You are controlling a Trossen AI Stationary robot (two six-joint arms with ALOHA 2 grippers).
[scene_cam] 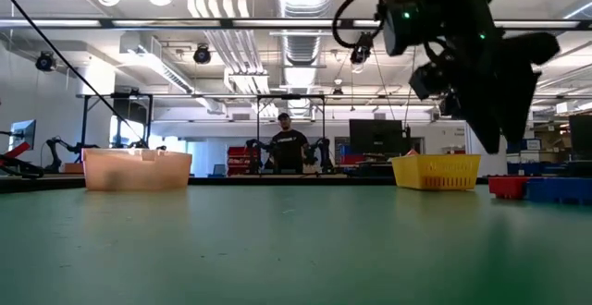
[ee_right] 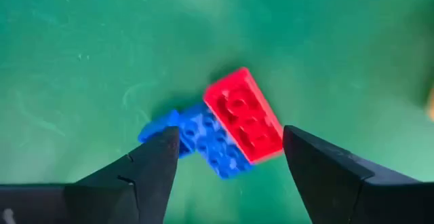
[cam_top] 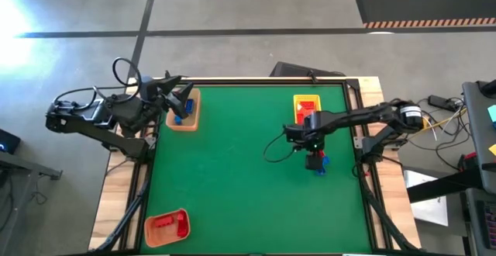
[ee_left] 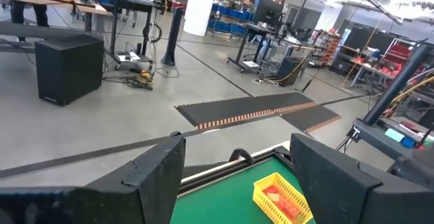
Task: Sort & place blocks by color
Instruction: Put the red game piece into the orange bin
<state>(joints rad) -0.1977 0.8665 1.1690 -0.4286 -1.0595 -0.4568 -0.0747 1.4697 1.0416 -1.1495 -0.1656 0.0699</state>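
Observation:
A red brick (ee_right: 244, 114) and a blue brick (ee_right: 207, 139) lie side by side, touching, on the green mat; they also show in the high view (cam_top: 316, 162) and at the right of the low view (scene_cam: 529, 188). My right gripper (ee_right: 230, 159) hangs open above them, one finger on either side, touching neither. In the high view it (cam_top: 313, 143) sits just left of the pair. My left gripper (cam_top: 178, 101) is open and empty over the tan tray (cam_top: 194, 120), which holds blue bricks (cam_top: 180, 118).
A yellow tray (cam_top: 297, 101) with red bricks stands at the far right, just behind my right gripper. An orange tray (cam_top: 184, 226) with red bricks sits at the near left corner. A person stands in the room beyond the table (scene_cam: 287, 148).

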